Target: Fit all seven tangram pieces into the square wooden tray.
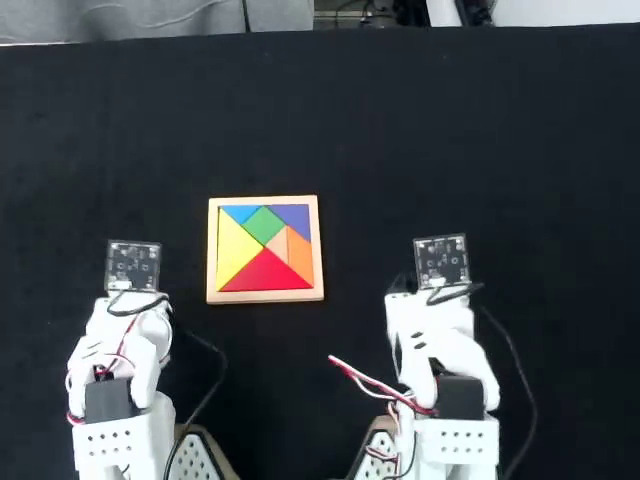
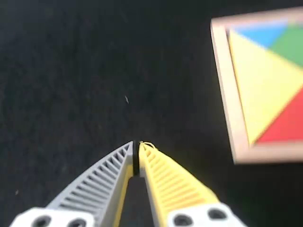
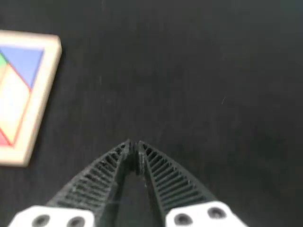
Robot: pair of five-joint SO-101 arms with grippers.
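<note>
- The square wooden tray point(image 1: 264, 296) lies flat on the black table point(image 1: 450, 130), between the two arms.
- All seven tangram pieces point(image 1: 236, 252) sit inside the tray and fill it.
- The left gripper point(image 2: 138, 144) has its fingertips pressed together and holds nothing; it is near the tray's edge.
- The right gripper point(image 3: 135, 145) is likewise closed and empty.
</note>
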